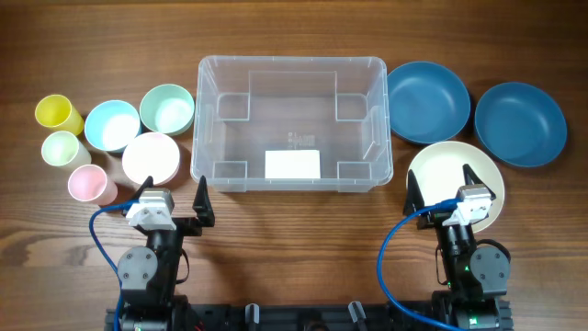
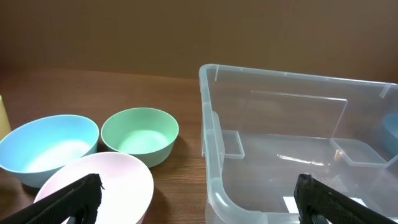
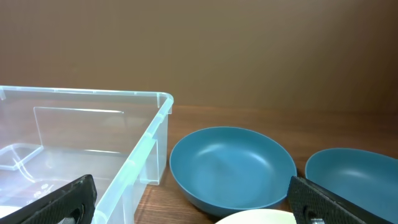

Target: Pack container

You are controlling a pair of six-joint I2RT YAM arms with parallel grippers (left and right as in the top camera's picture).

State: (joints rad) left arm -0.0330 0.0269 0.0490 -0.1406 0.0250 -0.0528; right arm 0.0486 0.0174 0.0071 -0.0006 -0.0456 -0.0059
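Overhead showed a wooden desk [image 1: 294,221]; the wrist views added a plain brown wall [image 3: 249,50] behind it. One clear container [image 1: 292,61] sat mid-desk, empty, with a white label [image 1: 292,165] on its bottom. Left of it stood three cups [image 1: 58,112] and three pastel bowls [image 1: 167,108]. To its right were two blue bowls [image 1: 428,101] and one cream dish [image 1: 441,165]. Only overhead showed all three cups. The left jaws and right jaws stood spread, holding nothing.

Clear container [image 1: 292,122] (empty) mid-table
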